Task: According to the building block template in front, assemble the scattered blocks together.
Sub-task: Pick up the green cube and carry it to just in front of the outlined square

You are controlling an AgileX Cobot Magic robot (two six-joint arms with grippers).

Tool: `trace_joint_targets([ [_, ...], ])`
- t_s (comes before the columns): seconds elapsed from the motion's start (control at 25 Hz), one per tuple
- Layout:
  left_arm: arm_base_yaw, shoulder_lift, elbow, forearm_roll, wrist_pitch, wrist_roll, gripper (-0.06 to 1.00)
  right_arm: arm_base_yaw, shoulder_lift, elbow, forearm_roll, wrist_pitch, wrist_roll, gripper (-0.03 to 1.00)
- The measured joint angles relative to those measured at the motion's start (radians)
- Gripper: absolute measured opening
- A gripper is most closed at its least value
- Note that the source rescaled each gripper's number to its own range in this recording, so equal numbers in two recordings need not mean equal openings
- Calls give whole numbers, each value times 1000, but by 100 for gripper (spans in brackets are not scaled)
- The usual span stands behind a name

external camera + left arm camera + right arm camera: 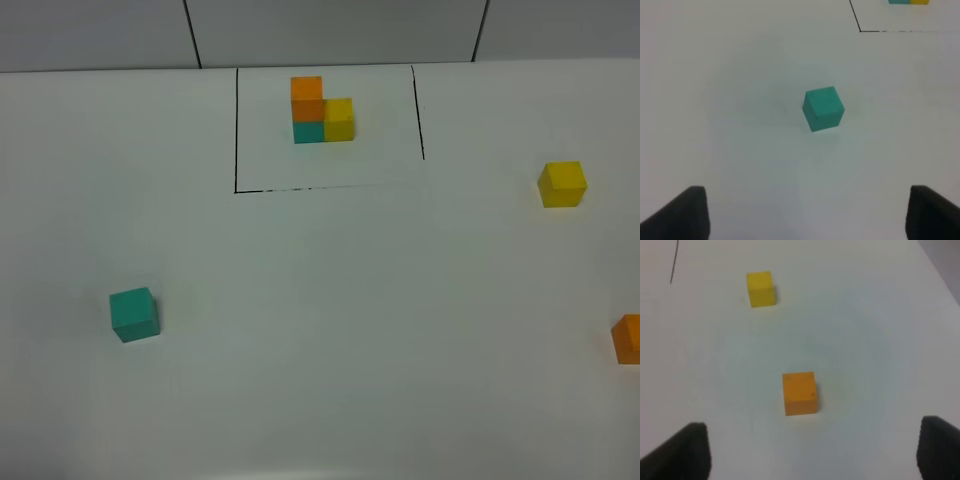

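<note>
The building block template [321, 111] stands at the back inside a black outlined box: orange atop teal, yellow alongside; its lower edge [908, 1] also shows in the left wrist view. The scattered blocks lie apart on the white table. A teal cube [134, 314] [823, 108] sits front left, ahead of my open left gripper [805, 212]. A yellow cube [562, 184] [760, 288] rests at the right, an orange cube [628, 338] [799, 393] further right. My right gripper [812, 450] is open, short of the orange cube. Neither gripper appears in the high view.
A black line box [236, 150] marks the template's area at the back. The white table [330, 300] ends at a grey tiled wall [330, 30] behind. The table's right edge [940, 270] runs well away from the orange and yellow cubes.
</note>
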Motion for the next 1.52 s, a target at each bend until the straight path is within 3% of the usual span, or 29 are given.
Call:
trace_joint_targets([
  [1.52,0,0,0,3,0,0,82,0,0,0,0,0,0,69],
])
